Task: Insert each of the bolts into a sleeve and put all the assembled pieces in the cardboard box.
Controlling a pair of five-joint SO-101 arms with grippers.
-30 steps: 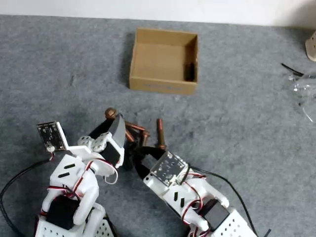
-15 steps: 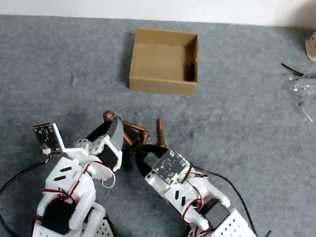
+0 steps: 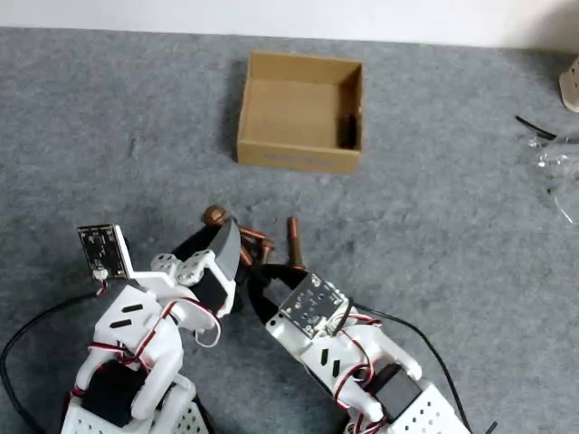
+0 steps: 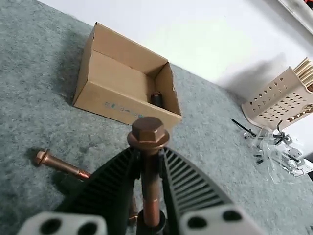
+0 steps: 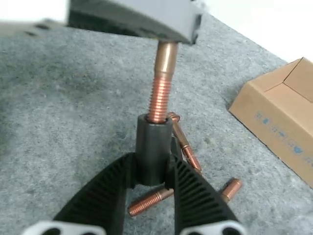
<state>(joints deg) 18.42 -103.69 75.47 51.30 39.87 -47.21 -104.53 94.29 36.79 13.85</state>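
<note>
Two grippers sit close together above the grey carpet [image 3: 452, 226]. The left gripper [image 4: 149, 154] is clamped on a copper bolt [image 4: 148, 134] held head up. The right gripper [image 5: 153, 161] is closed around a black sleeve [image 5: 154, 139]. The bolt's threaded end sits in the sleeve's mouth; how deep is hidden. Loose bolts [image 3: 293, 237] lie on the carpet, partly covered by the arms, so their count is unclear. A dark piece [image 3: 347, 132], hard to make out, stands inside the cardboard box [image 3: 298, 155] against one wall

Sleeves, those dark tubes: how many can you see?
2: one sleeve in the right gripper, a bolt entering it; another sleeve inside the cardboard box. More may be hidden.
</note>
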